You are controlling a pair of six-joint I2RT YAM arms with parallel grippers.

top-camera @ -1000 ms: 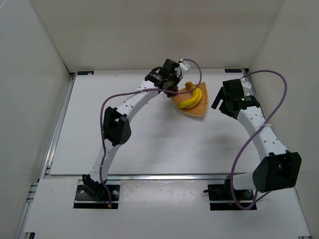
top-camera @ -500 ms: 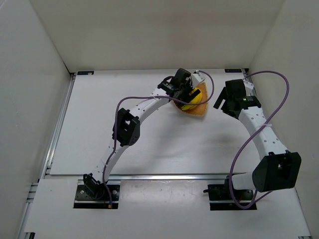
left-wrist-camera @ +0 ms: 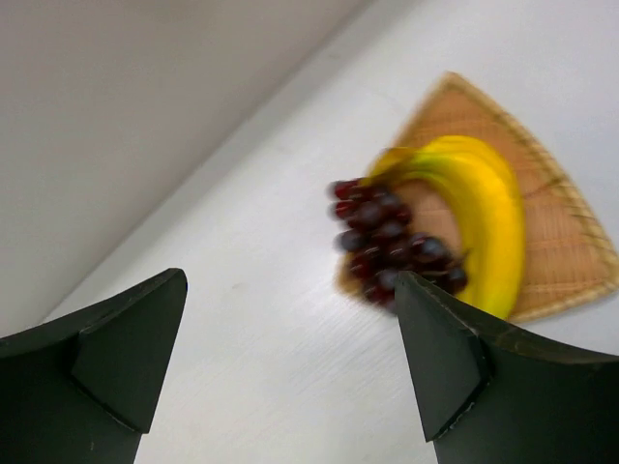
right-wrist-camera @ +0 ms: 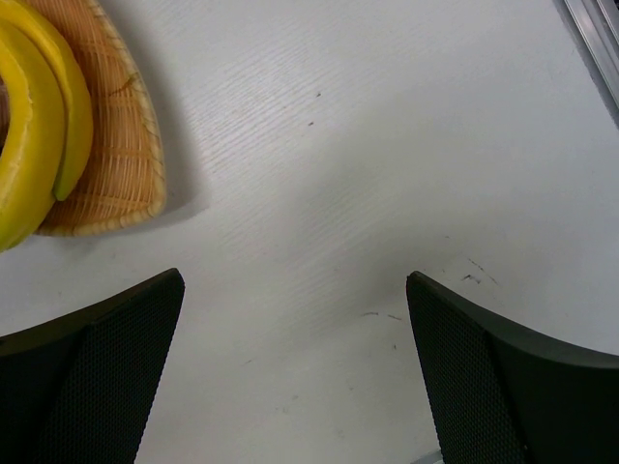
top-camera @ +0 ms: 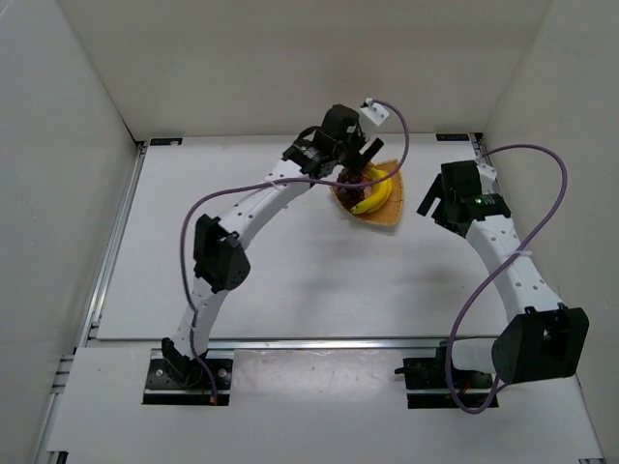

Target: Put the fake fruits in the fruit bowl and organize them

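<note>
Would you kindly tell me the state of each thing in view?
basket: flat on the table, holding both fruits.
banana: lying in the basket.
grapes: at the basket's rim, against the banana.
left claw: open, empty.
right claw: open, empty.

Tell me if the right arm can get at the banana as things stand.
Probably yes. The right gripper, jaws open and empty, sits beside the basket, with only bare table before the banana. The left gripper near the grapes might crowd it.

Rough woven tan wicker basket (right-wrist-camera: pixel 116 145), smooth glossy yellow banana (right-wrist-camera: pixel 24 145), blurred dark purple-red grapes (left-wrist-camera: pixel 392 242) perhaps shiny, matt white faintly grained bench (right-wrist-camera: pixel 338 145)
</note>
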